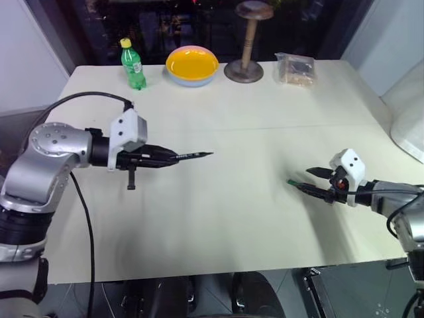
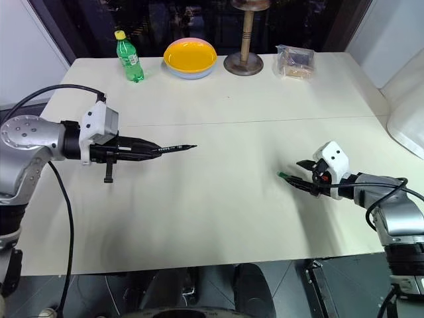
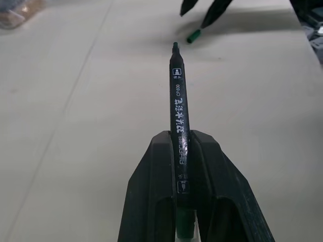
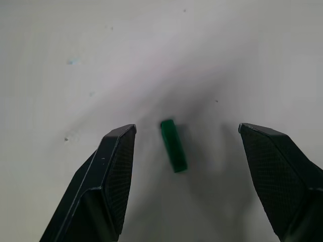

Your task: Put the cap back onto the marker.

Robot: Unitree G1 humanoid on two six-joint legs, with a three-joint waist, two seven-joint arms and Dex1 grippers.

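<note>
Left gripper (image 1: 162,158) clamped on marker (image 1: 193,156); right gripper (image 4: 186,146) spread around cap (image 4: 173,145) on tabletop (image 1: 232,212) | risk: closing off-centre flicks cap away

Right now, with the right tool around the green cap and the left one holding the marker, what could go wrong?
The cap lies slanted on the table between the right tool's open fingers, nearer one finger; closing could push or roll it away instead of pinching it.

The left tool is shut on the marker's back end, so the long free tip may wobble or tilt when the cap is pressed on.
</note>
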